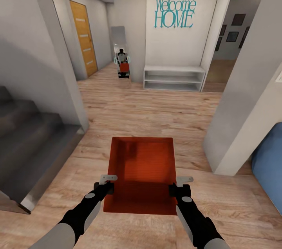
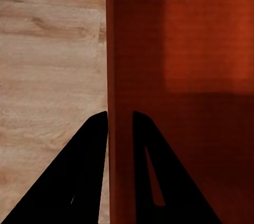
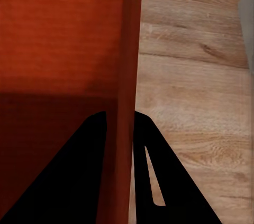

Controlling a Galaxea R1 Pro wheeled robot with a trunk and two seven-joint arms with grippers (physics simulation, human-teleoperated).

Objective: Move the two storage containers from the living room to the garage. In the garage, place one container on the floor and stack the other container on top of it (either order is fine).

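At left wall of storage container (image 1: 143, 174): left gripper (image 2: 120, 129) pinching wall, one finger each side. Right gripper (image 3: 119, 129) pinching opposite wall likewise. Container held level between both arms, above wood-plank floor (image 1: 156, 112). Ahead: white shelf unit (image 1: 174, 78), "Welcome HOME" lettering (image 1: 174, 13), wooden door (image 1: 84, 37). Stairs (image 1: 27, 139) at left.

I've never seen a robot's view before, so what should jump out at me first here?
An orange-red lidless rectangular bin sits dead centre, carried over the light wood-plank floor, with the left claw and right claw each clamped on a side wall. Ahead, teal "Welcome HOME" lettering marks the white wall above a low white shelf. Grey stairs are at the left.
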